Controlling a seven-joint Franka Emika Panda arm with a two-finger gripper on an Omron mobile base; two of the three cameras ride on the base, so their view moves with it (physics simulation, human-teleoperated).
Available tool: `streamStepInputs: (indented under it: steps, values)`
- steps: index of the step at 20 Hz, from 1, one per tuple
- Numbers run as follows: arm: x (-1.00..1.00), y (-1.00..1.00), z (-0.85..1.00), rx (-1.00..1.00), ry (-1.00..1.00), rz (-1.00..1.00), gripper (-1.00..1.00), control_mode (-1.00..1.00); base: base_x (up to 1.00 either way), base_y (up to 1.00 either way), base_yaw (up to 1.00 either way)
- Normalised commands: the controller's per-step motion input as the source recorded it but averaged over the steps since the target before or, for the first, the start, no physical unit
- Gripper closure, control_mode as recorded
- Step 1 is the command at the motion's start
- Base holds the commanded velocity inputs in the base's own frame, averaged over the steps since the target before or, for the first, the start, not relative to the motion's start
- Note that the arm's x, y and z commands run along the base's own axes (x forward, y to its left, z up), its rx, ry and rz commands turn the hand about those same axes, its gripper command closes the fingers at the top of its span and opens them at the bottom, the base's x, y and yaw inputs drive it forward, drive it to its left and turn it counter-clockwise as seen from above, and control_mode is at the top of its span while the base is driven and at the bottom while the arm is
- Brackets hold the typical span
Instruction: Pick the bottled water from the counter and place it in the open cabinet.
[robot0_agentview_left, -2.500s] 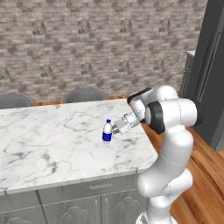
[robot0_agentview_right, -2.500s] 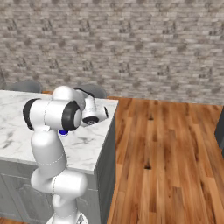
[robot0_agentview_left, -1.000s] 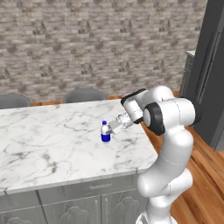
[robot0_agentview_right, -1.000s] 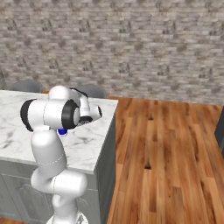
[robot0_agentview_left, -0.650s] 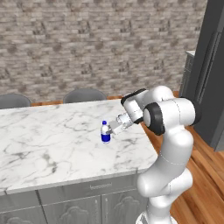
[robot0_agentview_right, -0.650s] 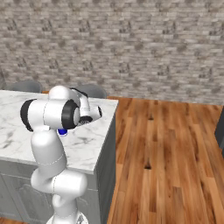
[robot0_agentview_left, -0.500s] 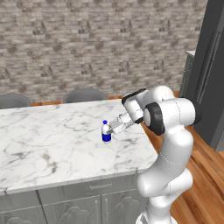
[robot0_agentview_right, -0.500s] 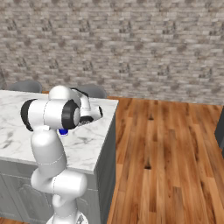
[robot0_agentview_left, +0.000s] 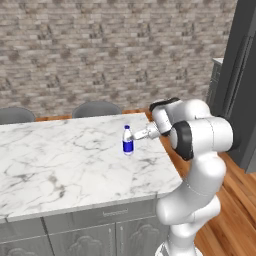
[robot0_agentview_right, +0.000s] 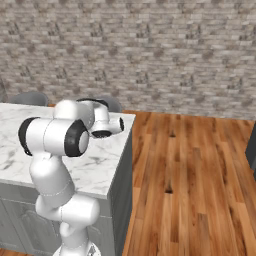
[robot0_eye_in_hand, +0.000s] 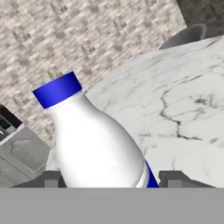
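Note:
The bottled water (robot0_agentview_left: 128, 141), white with a blue cap and blue label, is held upright just above the white marble counter (robot0_agentview_left: 60, 165) near its right end. My gripper (robot0_agentview_left: 135, 136) reaches it from the right at mid-height. In the hand view the bottled water (robot0_eye_in_hand: 98, 144) sits between my fingertips (robot0_eye_in_hand: 174, 178), held from both sides. The jaws are closed on the bottle and it is lifted off the counter (robot0_eye_in_hand: 188, 109). In the right base view my own arm hides the bottle. The open cabinet is out of view.
Two grey chair backs (robot0_agentview_left: 97, 108) (robot0_agentview_left: 15, 115) rise behind the counter's far edge, in front of a brick wall. A tall dark grey unit (robot0_agentview_left: 240, 85) stands at the right. Wooden floor (robot0_agentview_right: 190, 175) stretches right of the counter's end.
The hand has gripped the bottle and moved up and a little to the right, and the jaws have narrowed slightly. The bottle has moved with the hand.

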Motion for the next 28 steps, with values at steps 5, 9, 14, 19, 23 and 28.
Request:
streamStepInputs:
  steps: [5, 9, 14, 19, 23, 28]
  values:
    - [0.00, -0.11, 0.54, 0.00, 0.26, -0.36, 1.00, -1.00, 0.00, 0.00, 0.00]
    - [0.03, -0.13, 0.51, -0.11, 0.40, -0.36, 1.00, -1.00, 0.00, 0.00, 0.00]
    - [0.00, -0.15, 0.48, -0.13, 0.30, -0.32, 1.00, -1.00, 0.00, 0.00, 0.00]
    - [0.00, -0.14, 0.25, -0.16, 0.08, -0.23, 1.00, -1.00, 0.00, 0.00, 0.00]
    - [0.00, -0.10, 0.15, -0.19, -0.01, -0.12, 1.00, -1.00, 0.00, 0.00, 0.00]
    - [-0.05, -0.15, 0.13, -0.23, -0.06, -0.02, 1.00, -1.00, 0.00, 0.00, 0.00]
